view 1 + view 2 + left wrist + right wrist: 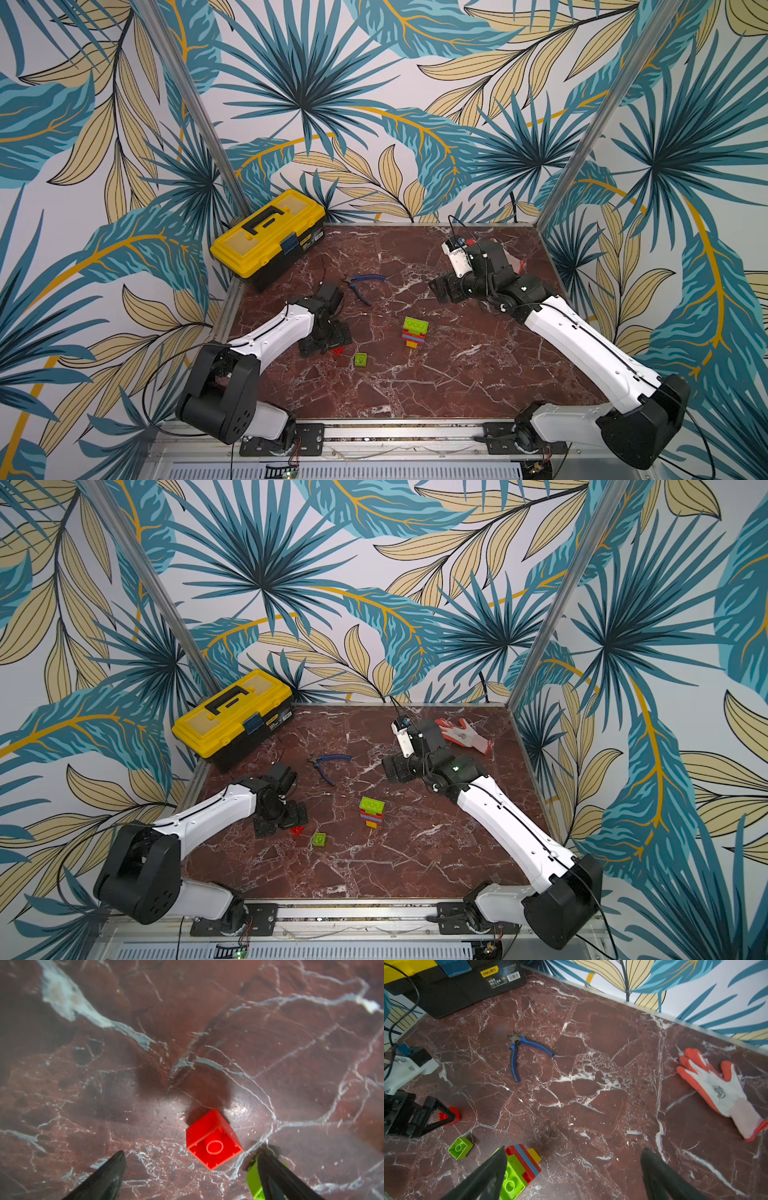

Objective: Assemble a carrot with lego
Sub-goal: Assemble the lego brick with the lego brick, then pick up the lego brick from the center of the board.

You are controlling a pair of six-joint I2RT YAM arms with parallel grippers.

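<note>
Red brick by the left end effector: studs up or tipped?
Tipped. The red brick lies off its base, its hollow underside and round tube showing in the left wrist view.

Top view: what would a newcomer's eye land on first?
Probably the colourful brick stack mid-table, lime green on top, yellow at the bottom. Then the bright yellow toolbox in the far left corner, and a loose red brick by the left arm's open fingers.

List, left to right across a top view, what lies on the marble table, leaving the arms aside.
Left to right: yellow plastic toolbox → small loose lime-green brick → stacked multicoloured brick carrot → orange-and-white work glove.
</note>
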